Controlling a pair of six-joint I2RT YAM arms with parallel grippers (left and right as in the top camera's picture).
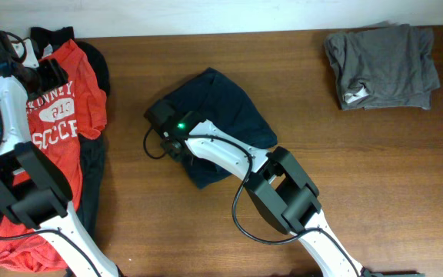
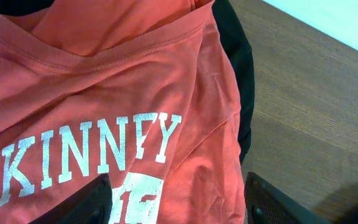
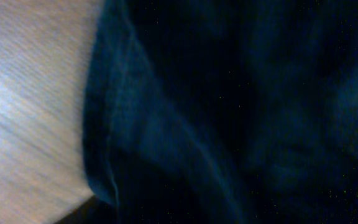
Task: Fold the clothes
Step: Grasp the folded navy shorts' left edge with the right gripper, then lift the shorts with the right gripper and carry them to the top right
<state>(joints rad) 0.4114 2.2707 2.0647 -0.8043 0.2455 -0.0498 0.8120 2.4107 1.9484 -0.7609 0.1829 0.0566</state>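
Observation:
The dark navy-blue piece lies crumpled in the middle of the table and fills the right wrist view. My right gripper rests low on its left edge. Its fingers are half open at the dark cloth, though I cannot tell whether they are moving. The red T-shirt with white lettering lies at the far left over black pieces. My left gripper is open and empty just above the shirt's lettering, near its collar. A black piece shows at the shirt's edge.
A folded plain grey garment with a small white tag sits at the back right. The brown wooden table shows bare wood on its right half. The table's far edge meets a white wall.

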